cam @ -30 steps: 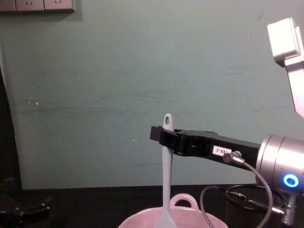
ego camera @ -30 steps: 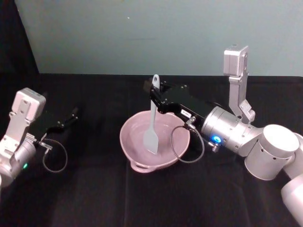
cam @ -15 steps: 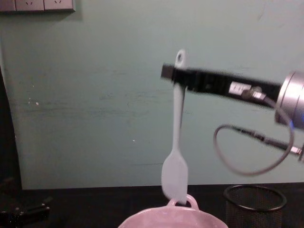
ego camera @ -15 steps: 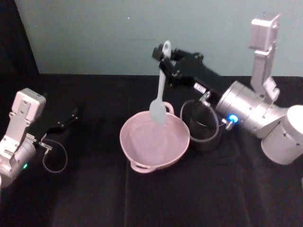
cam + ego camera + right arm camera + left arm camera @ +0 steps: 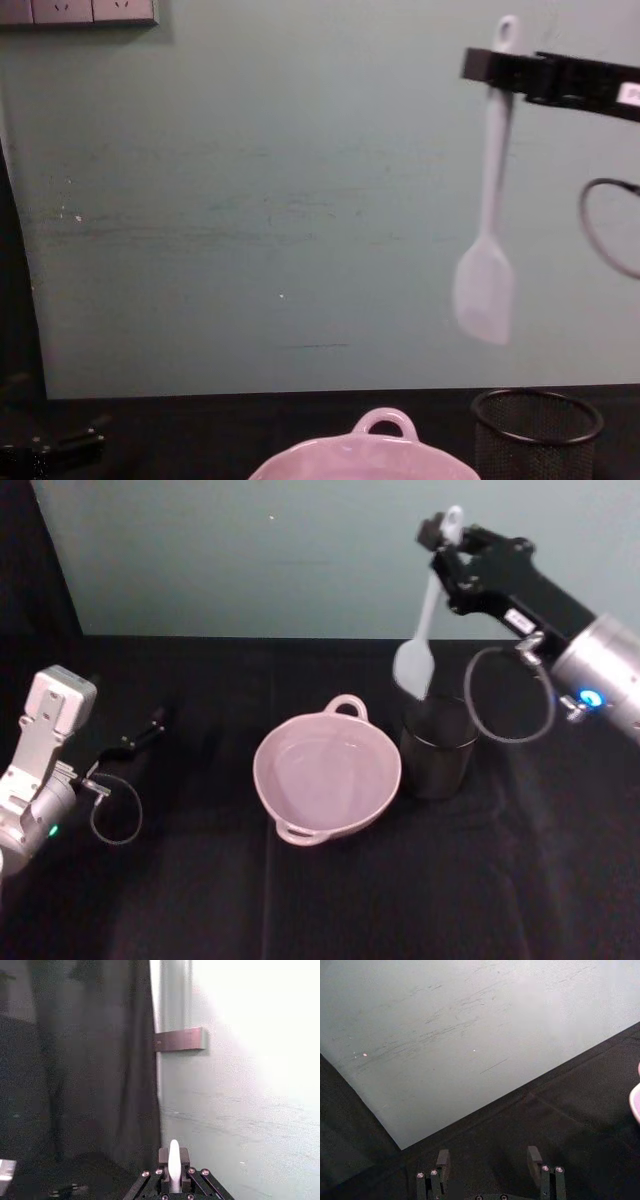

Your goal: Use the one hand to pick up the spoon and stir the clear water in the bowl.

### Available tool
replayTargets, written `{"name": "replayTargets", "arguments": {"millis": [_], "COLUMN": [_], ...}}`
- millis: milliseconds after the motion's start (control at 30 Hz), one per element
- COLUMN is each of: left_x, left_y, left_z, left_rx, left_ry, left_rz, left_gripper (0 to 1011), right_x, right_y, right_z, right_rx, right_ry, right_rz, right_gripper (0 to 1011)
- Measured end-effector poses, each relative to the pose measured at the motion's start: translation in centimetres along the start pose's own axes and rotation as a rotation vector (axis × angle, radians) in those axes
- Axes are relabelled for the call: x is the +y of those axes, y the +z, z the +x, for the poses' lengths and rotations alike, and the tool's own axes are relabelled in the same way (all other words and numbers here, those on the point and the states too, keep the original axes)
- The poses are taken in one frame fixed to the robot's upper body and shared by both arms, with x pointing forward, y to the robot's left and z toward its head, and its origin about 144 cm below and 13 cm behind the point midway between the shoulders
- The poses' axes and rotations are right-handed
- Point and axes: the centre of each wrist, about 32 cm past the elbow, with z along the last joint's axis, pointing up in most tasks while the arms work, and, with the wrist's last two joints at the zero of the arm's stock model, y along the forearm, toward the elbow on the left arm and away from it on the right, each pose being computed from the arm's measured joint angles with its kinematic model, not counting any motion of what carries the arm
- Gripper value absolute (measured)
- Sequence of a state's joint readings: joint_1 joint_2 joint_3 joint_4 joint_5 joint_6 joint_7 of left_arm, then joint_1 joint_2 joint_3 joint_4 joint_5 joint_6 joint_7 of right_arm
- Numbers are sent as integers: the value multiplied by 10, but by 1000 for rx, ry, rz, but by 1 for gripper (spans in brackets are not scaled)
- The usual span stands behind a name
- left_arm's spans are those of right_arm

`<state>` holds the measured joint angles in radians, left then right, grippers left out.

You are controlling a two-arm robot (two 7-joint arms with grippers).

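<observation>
The spoon (image 5: 424,620) has been lifted clear of the bowl (image 5: 327,775) within the last second: a second ago its head stood dipped inside the bowl, half a second ago it hung just above the far rim, and now it is held high above the black wire-mesh cup (image 5: 436,747) at the bowl's right side. It is clamped near the holed end of its handle by the right gripper (image 5: 447,542), whose fingers are closed on it, and it hangs head-down, almost upright. In the chest view the spoon (image 5: 487,245) is seen well above the mesh cup (image 5: 537,432) and to the right of the bowl's loop handle (image 5: 384,421).

The pink bowl sits near the middle of the bench (image 5: 300,900), nothing in it now (the water itself can hardly be told from the glaze). The stirring is judged to be over, and the spoon appears to be on its way to being set down, probably into the cup.

The left gripper (image 5: 489,1160) is parked low near the bench's left edge, its fingers apart and holding nothing.
</observation>
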<state>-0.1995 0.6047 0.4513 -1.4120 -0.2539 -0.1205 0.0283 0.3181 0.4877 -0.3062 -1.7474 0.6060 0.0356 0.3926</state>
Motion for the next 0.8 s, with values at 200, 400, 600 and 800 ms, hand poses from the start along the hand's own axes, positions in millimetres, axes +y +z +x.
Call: {"name": "replayTargets", "arguments": {"millis": [200, 400, 600, 800], "left_x": [0, 0, 0, 0], "left_y": [0, 0, 0, 0], "left_z": [0, 0, 0, 0], "left_rx": [0, 0, 0, 0], "left_ry": [0, 0, 0, 0], "left_rz": [0, 0, 0, 0], "left_gripper": [1011, 1011, 1011, 1011], "right_x": [-20, -29, -31, -30], "right_y": [3, -8, -31, -58], "right_z": [11, 16, 20, 24], "right_rx": [-27, -26, 7, 54], "right_ry": [-74, -113, -140, -152], "right_rz": [-18, -61, -97, -107], "right_gripper": [114, 114, 114, 114]}}
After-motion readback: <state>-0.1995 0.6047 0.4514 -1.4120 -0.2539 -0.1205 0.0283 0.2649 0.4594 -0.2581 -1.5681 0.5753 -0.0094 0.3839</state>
